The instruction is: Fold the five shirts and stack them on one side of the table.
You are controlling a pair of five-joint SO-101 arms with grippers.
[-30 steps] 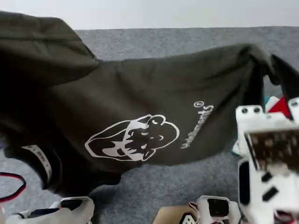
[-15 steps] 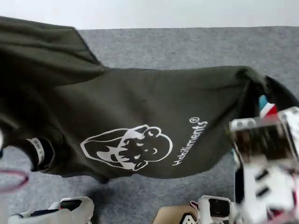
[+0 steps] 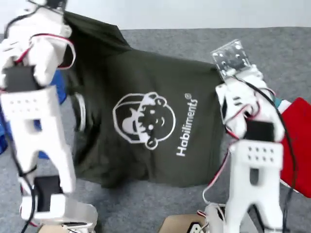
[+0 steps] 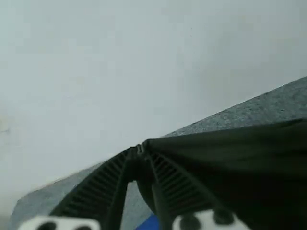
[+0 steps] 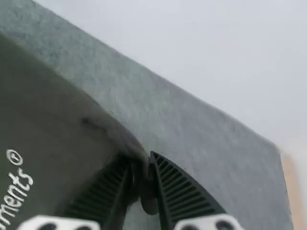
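Note:
A dark olive shirt [image 3: 146, 97] with a white face print hangs spread between my two arms over the grey table [image 3: 165, 41]. In the left wrist view my left gripper [image 4: 142, 152] is shut on a bunched edge of the olive shirt [image 4: 230, 153]. Seen from above, the left arm [image 3: 36, 73] holds the shirt's far left corner. My right gripper [image 5: 142, 168] is shut on the shirt's other top edge [image 5: 48, 143], and its arm [image 3: 245, 111] stands at the shirt's right side. The shirt's lower hem lies on the table near the front.
A red cloth [image 3: 297, 141] lies at the right edge behind the right arm. A blue cloth [image 3: 59, 90] shows at the left beside the left arm. A tan board [image 3: 175, 225] sits at the front edge. Bare grey table runs along the far side.
Both arms have moved down toward the table, carrying the shirt. The shirt now looks smaller and its print has turned upright; the blue cloth and more of the red one have come into sight.

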